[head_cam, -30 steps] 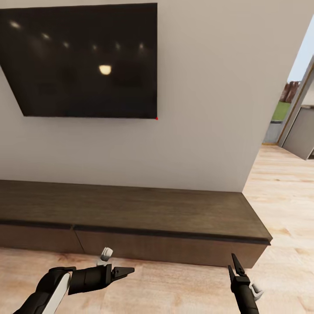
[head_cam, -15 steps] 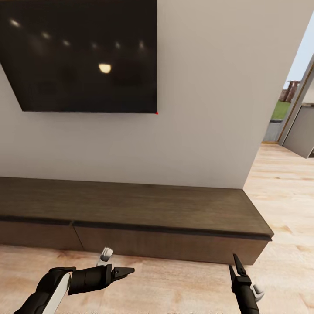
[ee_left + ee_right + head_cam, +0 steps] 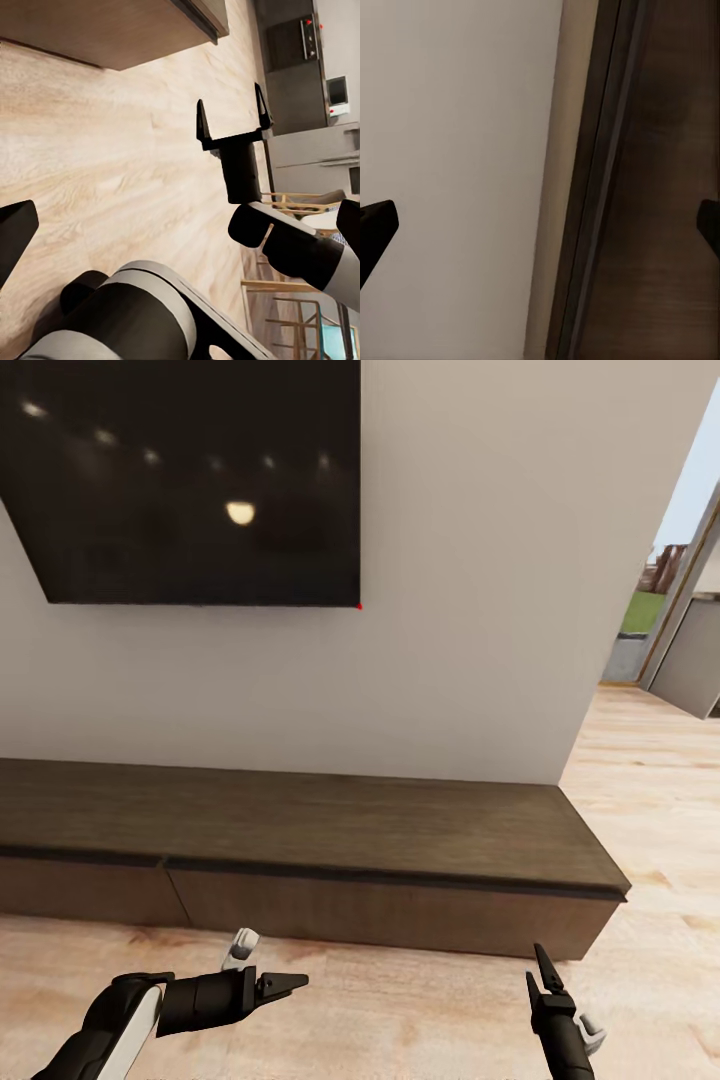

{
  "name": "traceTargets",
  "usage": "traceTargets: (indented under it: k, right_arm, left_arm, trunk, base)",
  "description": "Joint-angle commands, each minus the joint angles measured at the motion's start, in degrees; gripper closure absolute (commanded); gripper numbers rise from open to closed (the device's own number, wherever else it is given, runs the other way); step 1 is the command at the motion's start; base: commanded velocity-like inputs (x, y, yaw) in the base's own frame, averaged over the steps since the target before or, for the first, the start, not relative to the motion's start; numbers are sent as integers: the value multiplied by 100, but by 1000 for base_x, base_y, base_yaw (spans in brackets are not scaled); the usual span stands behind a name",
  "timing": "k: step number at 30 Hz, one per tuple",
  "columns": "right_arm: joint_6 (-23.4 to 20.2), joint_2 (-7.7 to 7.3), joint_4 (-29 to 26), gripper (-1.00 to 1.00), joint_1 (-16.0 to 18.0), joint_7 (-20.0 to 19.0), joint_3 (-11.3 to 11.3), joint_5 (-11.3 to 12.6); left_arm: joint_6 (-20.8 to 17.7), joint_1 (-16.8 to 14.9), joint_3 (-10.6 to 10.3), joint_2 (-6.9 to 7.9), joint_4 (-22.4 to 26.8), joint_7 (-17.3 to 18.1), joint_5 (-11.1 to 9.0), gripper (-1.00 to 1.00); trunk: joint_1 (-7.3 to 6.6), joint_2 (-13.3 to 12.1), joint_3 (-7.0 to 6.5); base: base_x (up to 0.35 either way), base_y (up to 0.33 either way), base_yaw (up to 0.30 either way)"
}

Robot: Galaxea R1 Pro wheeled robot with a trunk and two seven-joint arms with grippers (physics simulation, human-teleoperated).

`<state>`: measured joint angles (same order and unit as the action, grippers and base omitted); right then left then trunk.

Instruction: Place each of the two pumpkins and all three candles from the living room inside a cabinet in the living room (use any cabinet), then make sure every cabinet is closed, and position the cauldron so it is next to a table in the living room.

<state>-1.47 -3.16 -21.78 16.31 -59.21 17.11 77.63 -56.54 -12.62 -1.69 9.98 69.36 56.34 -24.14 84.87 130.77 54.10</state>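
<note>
A: What do we have in front of us?

B: The cabinet (image 3: 300, 840), the long low dark-brown unit, runs along the foot of the pale wall (image 3: 470, 610). Its drawer fronts sit flush, with one seam between two of them near our left side. Nothing stands on its top.

A: And above it?

B: A black television (image 3: 190, 480) hangs on the wall, reflecting a row of ceiling lights. We can read no brand or lettering on it; there is only a tiny red dot at its lower right corner.

A: Any writing elsewhere?

B: None we can make out. Our left wrist camera catches dark kitchen appliances (image 3: 289, 45) far off with small red marks on them, too small to read.

A: How are our grippers?

B: The left gripper (image 3: 290, 984) hangs low over the wooden floor (image 3: 400, 1010), just in front of the cabinet, pointing toward our right. From the head its fingers look close together, but the left wrist picture shows two dark fingertips, one at each side edge, so we can tell it is spread wide. It grasps nothing we can see.

A: And the right one?

B: The right gripper (image 3: 539, 970) points up toward the cabinet's right end. The left wrist camera sees it plainly (image 3: 231, 116), its two fingers parted and empty.

A: Beyond the wall?

B: An open doorway (image 3: 670, 610) at the right shows grass and sky.
</note>
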Motion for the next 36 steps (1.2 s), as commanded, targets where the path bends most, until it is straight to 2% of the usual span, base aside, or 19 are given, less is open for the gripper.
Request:
traceTargets:
  k: [1, 12, 23, 29, 36]
  right_arm:
    - [-16, -1, 4, -100, 4, -21, -6, 34]
    - [14, -1, 7, -100, 4, -13, -7, 33]
    - [46, -1, 32, -100, 4, -3, -6, 33]
    - [58, -1, 315, -100, 4, 78, -6, 33]
    - [76, -1, 381, -100, 4, 265, -6, 33]
  left_arm:
    - [-24, -4, -7, 4, 0, 8, -12, -100]
    - [-24, -4, -7, 4, -1, 9, -12, -100]
    - [-24, 5, -16, 4, 5, 17, -51, -100]
    - [-24, 5, -35, 3, -1, 17, -22, -100]
    - [-24, 5, -41, 4, -1, 16, -21, -100]
  trunk:
    - [21, 44, 24]
    - [263, 485, 221]
    - [263, 485, 221]
    - [263, 485, 221]
    - [263, 485, 221]
  base:
    - [0, 0, 0]
    - [0, 0, 0]
    - [4, 0, 0]
    - [204, 0, 0]
    - [127, 0, 0]
